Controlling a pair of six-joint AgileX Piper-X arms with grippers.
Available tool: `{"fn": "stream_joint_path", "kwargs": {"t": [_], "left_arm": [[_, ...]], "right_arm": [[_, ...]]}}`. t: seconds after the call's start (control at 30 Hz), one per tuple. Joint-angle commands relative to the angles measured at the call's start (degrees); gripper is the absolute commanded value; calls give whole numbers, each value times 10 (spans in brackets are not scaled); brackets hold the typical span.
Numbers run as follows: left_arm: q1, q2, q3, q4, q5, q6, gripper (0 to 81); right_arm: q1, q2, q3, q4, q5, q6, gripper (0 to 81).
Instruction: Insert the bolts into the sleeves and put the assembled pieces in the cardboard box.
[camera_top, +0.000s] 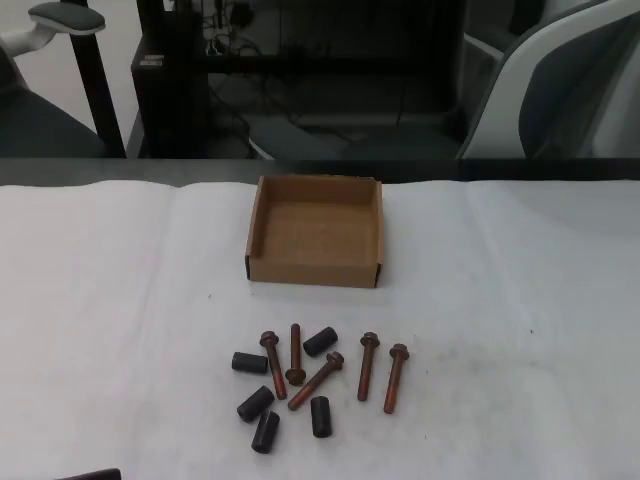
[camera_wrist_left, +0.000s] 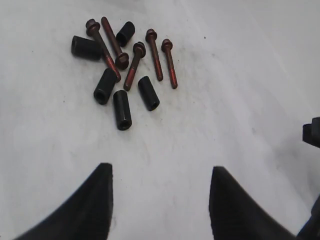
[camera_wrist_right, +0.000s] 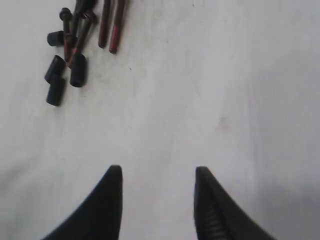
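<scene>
Several reddish bolts (camera_top: 368, 366) and several short black sleeves (camera_top: 255, 403) lie loose in a cluster on the white bench, in front of the open cardboard box (camera_top: 316, 232), which holds nothing. The left wrist view looks at the same bolts (camera_wrist_left: 156, 55) and sleeves (camera_wrist_left: 122, 109) ahead of my left gripper (camera_wrist_left: 161, 187), which is open above bare bench. My right gripper (camera_wrist_right: 158, 192) is also open over bare bench, with the bolts (camera_wrist_right: 115, 25) and sleeves (camera_wrist_right: 55, 90) farther off to one side. Neither gripper touches any part.
The white bench cover (camera_top: 520, 300) extends wide on both sides of the cluster. A dark part of an arm (camera_top: 90, 474) pokes in at the near left edge of the high view. Chairs and dark stands lie beyond the bench's far edge.
</scene>
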Motion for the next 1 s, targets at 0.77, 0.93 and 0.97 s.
{"fn": "stream_joint_path", "kwargs": {"t": [0.77, 0.93, 0.97], "left_arm": [[-1, -2, -6, 1, -62, -30, 575], [-1, -2, -6, 1, -62, -30, 575], [-1, -2, -6, 1, -62, -30, 575]], "right_arm": [[-1, 854, -551, 38, 4, -116, 456], [-1, 919, -603, 57, 12, -116, 456], [-1, 925, -608, 57, 12, -116, 456]]}}
